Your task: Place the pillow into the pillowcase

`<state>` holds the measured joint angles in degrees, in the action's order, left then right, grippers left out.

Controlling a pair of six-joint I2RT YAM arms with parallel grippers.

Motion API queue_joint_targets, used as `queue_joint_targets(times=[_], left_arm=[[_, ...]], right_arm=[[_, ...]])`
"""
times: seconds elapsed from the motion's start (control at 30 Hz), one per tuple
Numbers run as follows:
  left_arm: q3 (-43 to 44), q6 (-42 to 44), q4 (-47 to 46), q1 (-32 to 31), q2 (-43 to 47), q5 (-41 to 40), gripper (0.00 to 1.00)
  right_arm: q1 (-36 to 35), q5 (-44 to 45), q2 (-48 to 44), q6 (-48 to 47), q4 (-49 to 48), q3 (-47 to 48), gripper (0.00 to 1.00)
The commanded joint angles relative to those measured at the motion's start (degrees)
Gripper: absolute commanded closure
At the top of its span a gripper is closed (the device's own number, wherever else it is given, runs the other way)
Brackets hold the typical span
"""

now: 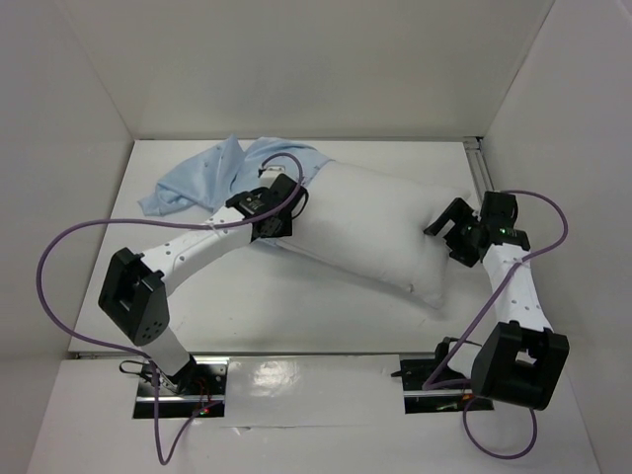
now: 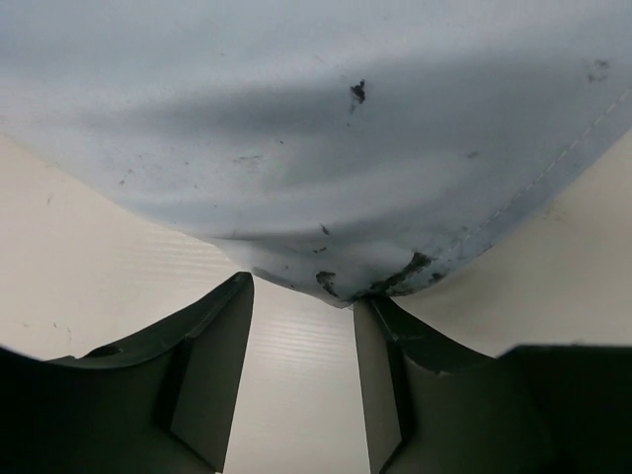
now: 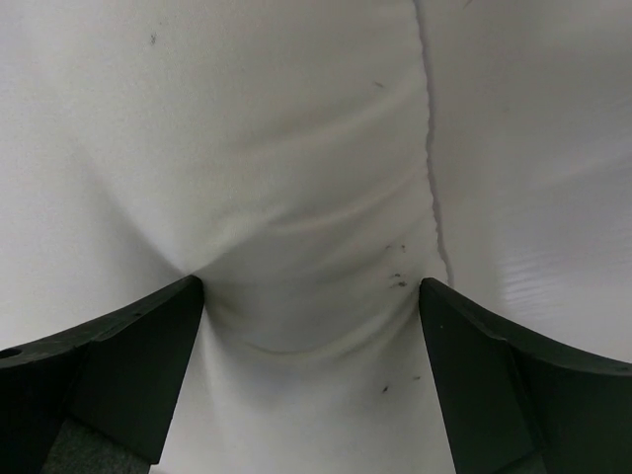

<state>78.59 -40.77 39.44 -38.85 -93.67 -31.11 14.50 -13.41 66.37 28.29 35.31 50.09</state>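
Note:
The white pillow [image 1: 380,229] lies slantwise across the middle of the table. The light blue pillowcase [image 1: 197,183] lies crumpled at the back left, and its edge reaches the pillow's left end. My left gripper [image 1: 288,209] is at that left end. In the left wrist view it [image 2: 303,288] is open, and a stained fold of the pillowcase [image 2: 316,148] just touches the fingertips [image 2: 237,296]. My right gripper [image 1: 446,233] is at the pillow's right end. In the right wrist view it [image 3: 311,283] is open wide, and the pillow [image 3: 296,148] bulges between the jaws.
White walls close in the table [image 1: 296,316] at the back and on both sides. A metal rail [image 1: 480,168] runs along the back right edge. Purple cables [image 1: 59,257] loop out from both arms.

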Motion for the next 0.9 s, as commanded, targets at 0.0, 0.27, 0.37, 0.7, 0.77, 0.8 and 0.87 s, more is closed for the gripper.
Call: queue_joint_targets(times=[0.0, 0.27, 0.37, 0.7, 0.77, 0.8, 0.87], left_arm=[[2.45, -0.18, 0.11, 1.15, -0.19, -1.58, 0.43], [2.98, -0.18, 0.11, 2.20, 1.03, -1.58, 0.78], [2.98, 0.34, 0.11, 2.20, 1.03, -0.97, 0.95], [15.74, 7.28, -8.94, 0.09, -2.28, 26.06, 1.00], [25.43, 7.90, -8.94, 0.09, -5.98, 37.37, 1.00], [34.87, 7.90, -8.07, -0.43, -9.22, 40.31, 1.00], [41.18, 7.90, -7.54, -1.05, -11.26, 45.33, 1.00]], right_arm=[[-0.79, -3.99, 0.69, 0.01, -2.26, -1.57, 0.04], [-0.79, -3.90, 0.69, -0.52, -2.26, -1.57, 0.13], [-1.93, -6.45, 0.69, -2.01, -3.49, -2.10, 0.16], [-15.98, -14.20, 1.22, 14.13, -19.48, -2.11, 1.00], [-17.67, -9.28, 1.22, 15.47, -18.45, 6.40, 1.00], [-18.54, -7.53, 0.70, 15.48, -17.48, 9.47, 1.00], [-21.26, -2.34, -0.09, 15.48, -15.54, 15.29, 1.00]])
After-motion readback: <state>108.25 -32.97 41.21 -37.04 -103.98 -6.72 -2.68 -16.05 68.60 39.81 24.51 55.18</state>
